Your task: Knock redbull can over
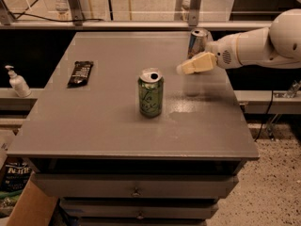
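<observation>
The redbull can (196,40) stands upright near the far right corner of the grey table (108,117); only its silver top and upper part show, the rest is hidden behind my gripper. My gripper (188,66), with pale tan fingers, reaches in from the right on a white arm (256,46) and sits just in front of the can, low over the table. A wider green can (150,92) stands upright near the table's middle, to the left of and nearer than the gripper.
A dark snack bar (80,73) lies at the table's left side. A white pump bottle (17,81) stands on a ledge left of the table. Drawers are below the tabletop. Metal rails run behind the table.
</observation>
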Motion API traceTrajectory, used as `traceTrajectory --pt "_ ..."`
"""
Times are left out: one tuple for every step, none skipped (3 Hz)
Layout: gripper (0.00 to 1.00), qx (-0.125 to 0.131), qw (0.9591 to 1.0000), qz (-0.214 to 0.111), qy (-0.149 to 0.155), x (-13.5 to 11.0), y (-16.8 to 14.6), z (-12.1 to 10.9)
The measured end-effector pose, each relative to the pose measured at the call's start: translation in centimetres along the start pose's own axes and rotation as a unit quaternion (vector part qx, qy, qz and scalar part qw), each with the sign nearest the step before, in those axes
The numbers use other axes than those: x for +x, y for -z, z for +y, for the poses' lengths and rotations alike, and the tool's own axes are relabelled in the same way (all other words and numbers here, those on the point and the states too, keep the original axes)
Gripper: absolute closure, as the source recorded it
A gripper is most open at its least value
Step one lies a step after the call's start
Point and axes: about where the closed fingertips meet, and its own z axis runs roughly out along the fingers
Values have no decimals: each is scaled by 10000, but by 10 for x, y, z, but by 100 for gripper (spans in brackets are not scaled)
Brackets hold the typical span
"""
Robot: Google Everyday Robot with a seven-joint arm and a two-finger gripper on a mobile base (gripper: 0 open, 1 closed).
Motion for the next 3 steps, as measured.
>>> traceTrajectory --pt "0 -327 9990 -284 81 -21 -27 15" --pt "0 -722 9951 -639 226 -51 -47 39" --pt "0 -972 9911 -856 323 -70 -55 56"
